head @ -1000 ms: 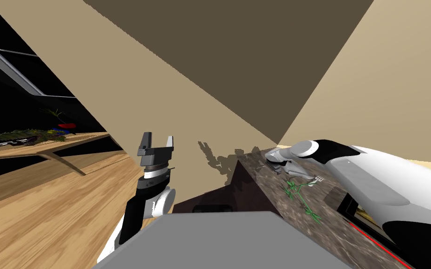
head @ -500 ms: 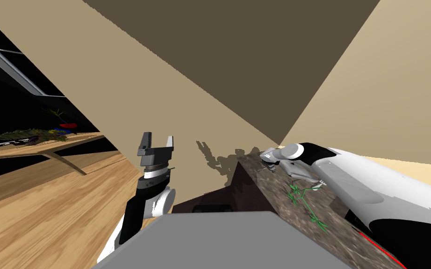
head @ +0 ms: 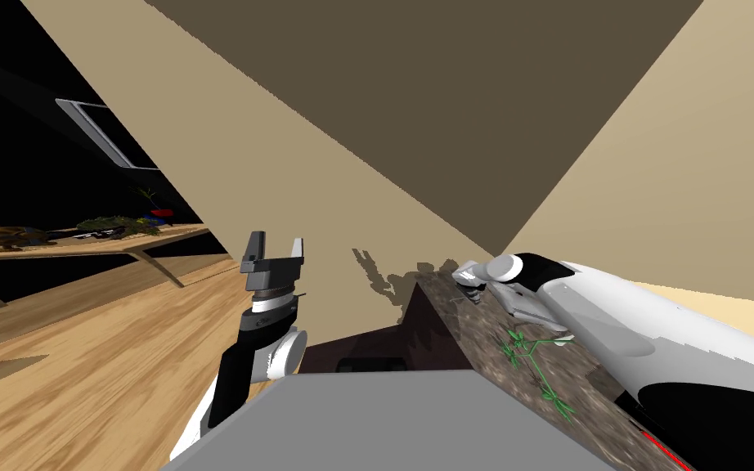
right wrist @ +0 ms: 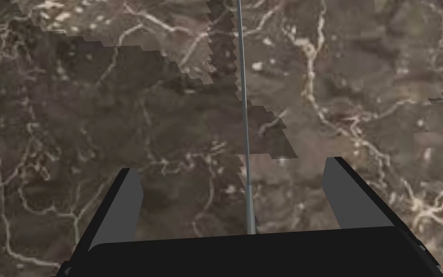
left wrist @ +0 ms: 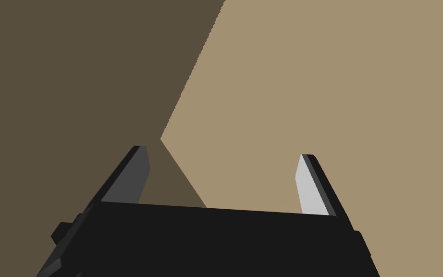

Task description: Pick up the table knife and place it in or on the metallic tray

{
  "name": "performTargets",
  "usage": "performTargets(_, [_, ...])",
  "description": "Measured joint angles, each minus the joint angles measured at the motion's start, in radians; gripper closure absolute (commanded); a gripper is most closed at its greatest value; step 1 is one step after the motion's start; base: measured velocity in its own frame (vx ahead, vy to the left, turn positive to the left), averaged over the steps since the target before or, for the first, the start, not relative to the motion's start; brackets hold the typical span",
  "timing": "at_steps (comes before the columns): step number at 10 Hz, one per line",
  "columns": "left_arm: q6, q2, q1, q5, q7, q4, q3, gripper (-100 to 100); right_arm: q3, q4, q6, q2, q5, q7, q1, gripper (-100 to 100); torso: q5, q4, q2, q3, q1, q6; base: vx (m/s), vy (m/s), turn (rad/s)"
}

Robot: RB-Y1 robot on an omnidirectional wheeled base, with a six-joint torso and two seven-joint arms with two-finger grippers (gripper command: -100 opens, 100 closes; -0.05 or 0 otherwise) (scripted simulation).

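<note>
The table knife is a thin grey blade lying on a dark brown marbled counter. It runs straight away from my hand, between the two fingers of my right gripper. That gripper is open just above the counter, and its fingers stand well apart from the knife on either side. In the head view the right gripper hangs low over the counter's far end, close to the tan wall. My left gripper is raised beside my chest, open and empty, as its own wrist view confirms.
A green sprig lies on the counter beside my right forearm, with a pale utensil tip just past it. A wooden floor spreads to the left. A wooden table with plants stands there before a black area.
The head view has swung, so the wooden table at the left now sits nearer the middle. My right arm has reached slightly further along the counter towards the wall. The left arm is unchanged.
</note>
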Motion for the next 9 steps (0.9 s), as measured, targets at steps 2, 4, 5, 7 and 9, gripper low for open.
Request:
performTargets(2, [0.0,0.0,0.0,0.0,0.0,0.0,0.0,0,0.0,0.001,-0.001,0.0,0.0,-0.004,0.001,100,0.002,-0.001,-0.004,-0.002,0.007,0.0,-0.003,-0.005,-0.002])
performTargets(4, [0.0,0.0,0.0,0.0,0.0,0.0,0.0,0,0.002,0.0,-0.005,0.0,0.0,-0.003,0.002,100,0.001,0.0,-0.004,-0.002,0.007,-0.001,0.0,0.0,0.0])
performTargets(5, [0.0,0.0,0.0,0.0,0.0,0.0,0.0,0,0.002,0.0,-0.005,0.0,0.001,-0.002,0.002,100,0.0,0.0,-0.004,-0.002,0.006,-0.001,0.0,0.0,0.0])
performTargets(7, [0.0,0.0,0.0,0.0,0.0,0.0,0.0,0,0.002,0.0,-0.004,0.0,0.001,-0.002,0.002,100,0.0,0.0,-0.004,-0.002,0.006,-0.001,0.018,0.037,-0.071])
performTargets(9, [0.0,0.0,0.0,0.0,0.0,0.0,0.0,0,-0.004,-0.003,0.005,0.012,-0.002,0.03,-0.007,100,0.002,-0.001,-0.008,-0.004,0.014,0.0,0.081,0.143,-0.203])
